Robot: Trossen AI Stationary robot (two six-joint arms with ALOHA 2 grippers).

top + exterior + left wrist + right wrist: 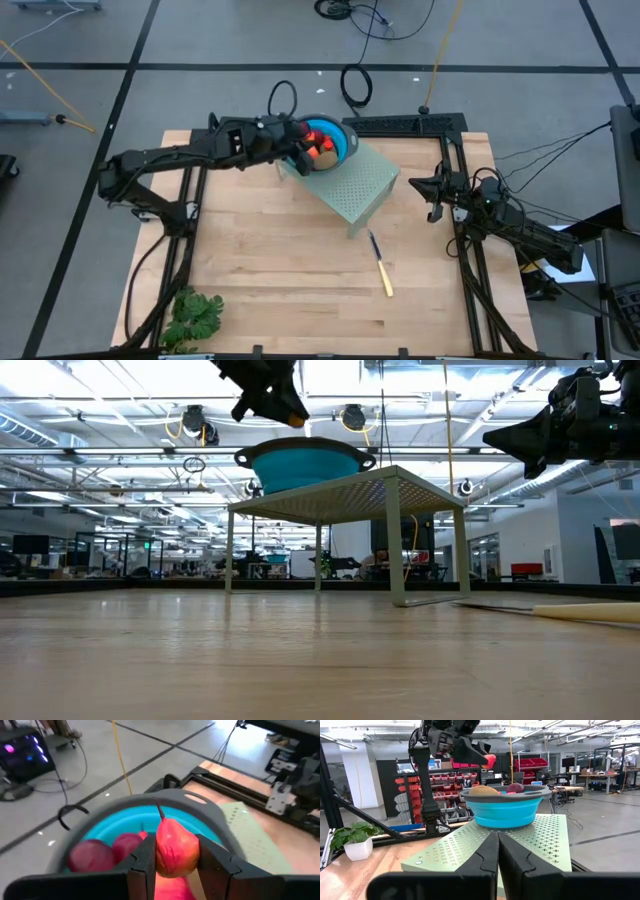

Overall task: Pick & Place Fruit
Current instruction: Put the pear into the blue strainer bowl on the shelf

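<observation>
**Pear poised over the bowl**

Nearest the left wrist camera, the left gripper [176,865] is clamping a red pear [175,847] between its fingers, hovering just above the bowl [197,802]. Beneath it, inside the bowl, dark red balls [92,856] are lying together. The bowl is sitting on a green perforated stand [357,183]. Farther from the bowl, the right gripper [434,189] is waiting, fingers pressed together and holding nothing.

Risk: released this close to the rim, the pear may bounce off the piled fruit and roll out onto the stand.
</observation>
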